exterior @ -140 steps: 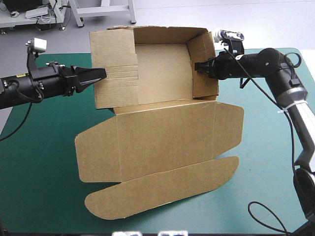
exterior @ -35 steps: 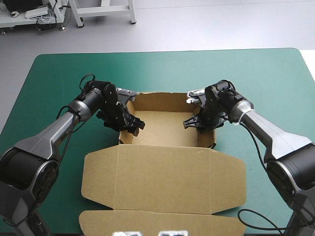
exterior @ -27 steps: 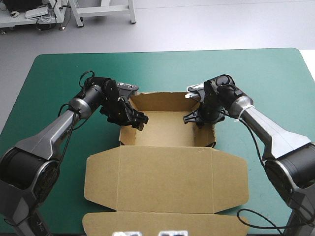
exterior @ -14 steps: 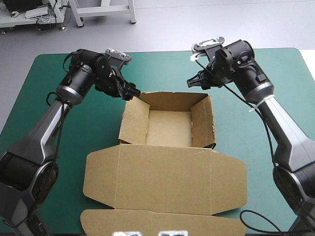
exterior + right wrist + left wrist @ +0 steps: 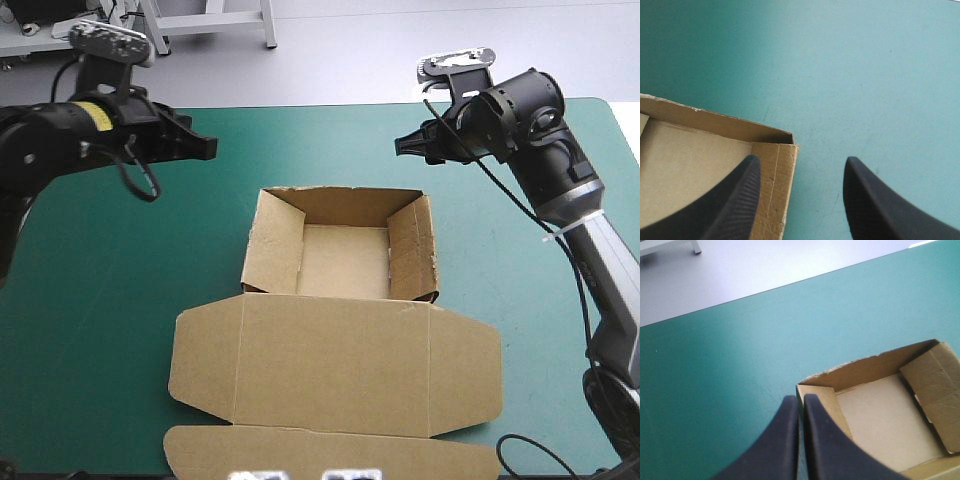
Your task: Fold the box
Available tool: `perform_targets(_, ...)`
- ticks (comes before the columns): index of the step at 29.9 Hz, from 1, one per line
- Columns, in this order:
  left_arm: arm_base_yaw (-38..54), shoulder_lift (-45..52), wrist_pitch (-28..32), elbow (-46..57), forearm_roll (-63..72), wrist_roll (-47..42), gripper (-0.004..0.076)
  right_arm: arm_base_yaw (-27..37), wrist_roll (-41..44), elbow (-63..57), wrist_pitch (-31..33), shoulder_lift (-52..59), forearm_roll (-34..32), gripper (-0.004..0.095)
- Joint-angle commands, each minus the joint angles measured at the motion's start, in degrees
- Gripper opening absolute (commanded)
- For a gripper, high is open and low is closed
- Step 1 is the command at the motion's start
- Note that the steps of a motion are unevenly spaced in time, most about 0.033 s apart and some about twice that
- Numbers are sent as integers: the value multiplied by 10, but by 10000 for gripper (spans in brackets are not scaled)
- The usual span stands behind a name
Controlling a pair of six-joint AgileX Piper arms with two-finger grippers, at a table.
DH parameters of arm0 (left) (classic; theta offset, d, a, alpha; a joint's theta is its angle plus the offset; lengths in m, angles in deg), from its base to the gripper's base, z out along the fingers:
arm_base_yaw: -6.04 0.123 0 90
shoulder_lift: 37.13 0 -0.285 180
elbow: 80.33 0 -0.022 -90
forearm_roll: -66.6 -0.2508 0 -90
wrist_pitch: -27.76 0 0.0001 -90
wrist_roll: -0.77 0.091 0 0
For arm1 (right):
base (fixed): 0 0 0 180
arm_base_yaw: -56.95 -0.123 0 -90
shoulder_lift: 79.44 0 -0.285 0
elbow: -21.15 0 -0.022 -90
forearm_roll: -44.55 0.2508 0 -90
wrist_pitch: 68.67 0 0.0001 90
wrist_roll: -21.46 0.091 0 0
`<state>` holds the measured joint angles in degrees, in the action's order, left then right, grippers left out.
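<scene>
One brown cardboard box (image 5: 343, 262) sits near the middle of the teal-green counter (image 5: 120, 270). It is an open tray with its four walls standing, and its wide lid (image 5: 335, 365) lies flat toward the near edge. Two black pincers hang above the counter, one on each side and both clear of the board. The left pincer (image 5: 208, 147) is off beyond the tray's far left corner, its fingers pressed together into a single point with only a sliver between them. Its own camera shows that point (image 5: 800, 399) aimed at the tray's (image 5: 880, 415) far left corner. The right pincer (image 5: 402, 147) hangs beyond the far right corner with its fingers spread wide (image 5: 802, 159). In its camera there is bare cover between the fingers, and the tray's far right corner (image 5: 771, 150) is by one of them. Just before, both pincers hovered close over those far corners, and earlier still they were down at the tray's side walls. Now they have lifted and drawn outward, while the box has kept its place and shape. A yellow sticker (image 5: 95, 113) shows on the left arm, its print too small to read.
</scene>
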<state>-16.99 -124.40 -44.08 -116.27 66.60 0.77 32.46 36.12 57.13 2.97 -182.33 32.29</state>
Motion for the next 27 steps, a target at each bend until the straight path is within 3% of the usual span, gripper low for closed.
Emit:
perform_targets(1,-1,73,-21,33,21,0,-9,2,17,-5,-1,13,-8,473)
perform_targets(8,-1,182,-17,210,4,11,-9,4,25,-94,-1,-3,10,472)
perform_targets(17,-1,306,87,446,7,11,-9,4,30,-182,-30,-5,60,463)
perform_targets(22,-1,354,107,540,7,11,-9,4,32,-224,-39,-11,65,463)
perform_targets(27,-1,392,118,620,7,-11,-9,4,31,-269,-88,-11,101,463)
